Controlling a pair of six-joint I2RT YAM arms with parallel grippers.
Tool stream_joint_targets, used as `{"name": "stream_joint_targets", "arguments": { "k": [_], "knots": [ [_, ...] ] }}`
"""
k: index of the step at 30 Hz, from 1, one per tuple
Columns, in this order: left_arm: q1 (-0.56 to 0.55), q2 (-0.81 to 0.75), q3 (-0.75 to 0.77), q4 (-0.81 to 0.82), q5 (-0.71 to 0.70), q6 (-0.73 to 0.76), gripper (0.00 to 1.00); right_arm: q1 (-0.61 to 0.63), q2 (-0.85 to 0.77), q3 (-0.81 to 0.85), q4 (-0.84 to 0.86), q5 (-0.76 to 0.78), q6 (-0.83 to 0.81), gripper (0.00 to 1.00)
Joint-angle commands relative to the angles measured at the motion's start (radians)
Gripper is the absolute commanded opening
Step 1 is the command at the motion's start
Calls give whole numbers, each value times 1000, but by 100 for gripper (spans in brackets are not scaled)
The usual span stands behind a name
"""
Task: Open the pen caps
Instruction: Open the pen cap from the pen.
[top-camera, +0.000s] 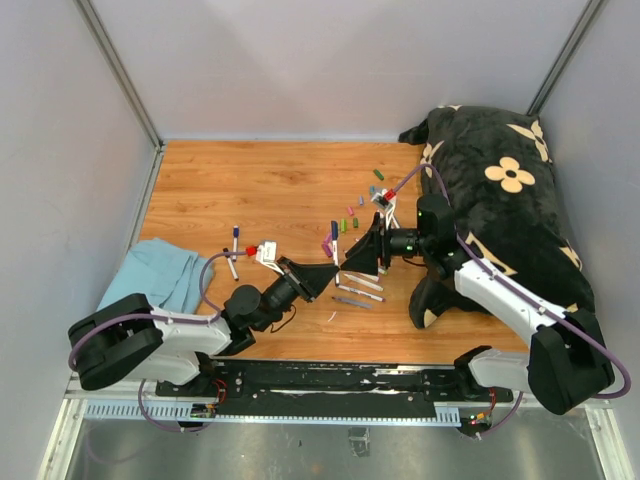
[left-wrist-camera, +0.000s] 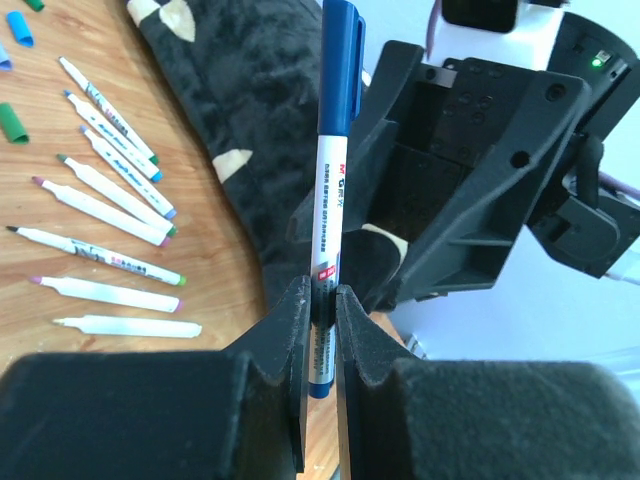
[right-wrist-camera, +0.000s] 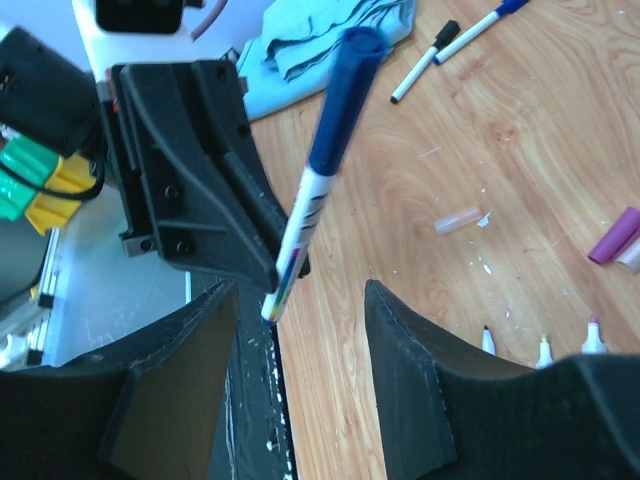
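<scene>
My left gripper (left-wrist-camera: 320, 300) is shut on the barrel of a white pen (left-wrist-camera: 328, 200) and holds it level, its dark blue cap (left-wrist-camera: 340, 30) still on. In the right wrist view the same pen (right-wrist-camera: 295, 235) leans across with its cap (right-wrist-camera: 345, 90) on top. My right gripper (right-wrist-camera: 300, 320) is open around its uncapped end without touching it. From above, the two grippers (top-camera: 328, 270) (top-camera: 352, 262) meet tip to tip mid-table. Loose pen caps lie on the wood: green (left-wrist-camera: 12, 122), blue (left-wrist-camera: 20, 28), purple (right-wrist-camera: 612, 238), and several (top-camera: 352, 215) near the cushion.
Several uncapped white pens (left-wrist-camera: 110, 200) lie in a row just to the front of the grippers. Two capped pens (top-camera: 233, 250) lie to the left by a light blue cloth (top-camera: 160, 275). A black flowered cushion (top-camera: 500, 200) fills the right side. Grey walls enclose the wooden table (top-camera: 260, 190).
</scene>
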Motion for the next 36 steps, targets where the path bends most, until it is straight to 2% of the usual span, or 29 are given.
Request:
{"name": "stream_joint_targets", "arguments": {
  "k": [1, 8, 19, 23, 27, 29, 34, 36],
  "knots": [
    [-27, 44, 39, 108, -53, 24, 0, -44, -10, -33, 180, 39, 210, 54],
    [-47, 101, 71, 128, -49, 27, 0, -43, -6, -41, 188, 51, 243, 50],
    [-54, 135, 101, 115, -32, 26, 0, -29, 13, -36, 191, 16, 242, 36],
    [-54, 147, 114, 99, -21, 32, 0, -18, 21, -24, 174, -3, 223, 24],
    [-54, 150, 128, 73, 9, 52, 4, -17, 41, 10, 112, -27, 182, 7],
    [-54, 145, 136, 55, 36, 71, 15, -18, 42, 30, 71, -36, 150, 3],
    [-42, 85, 110, 30, 114, 133, 57, -32, 20, 50, 13, -49, 88, 1],
    [-18, 50, 93, 22, 180, 152, 67, -40, 17, 67, -40, -81, 37, 1]
  ]
}}
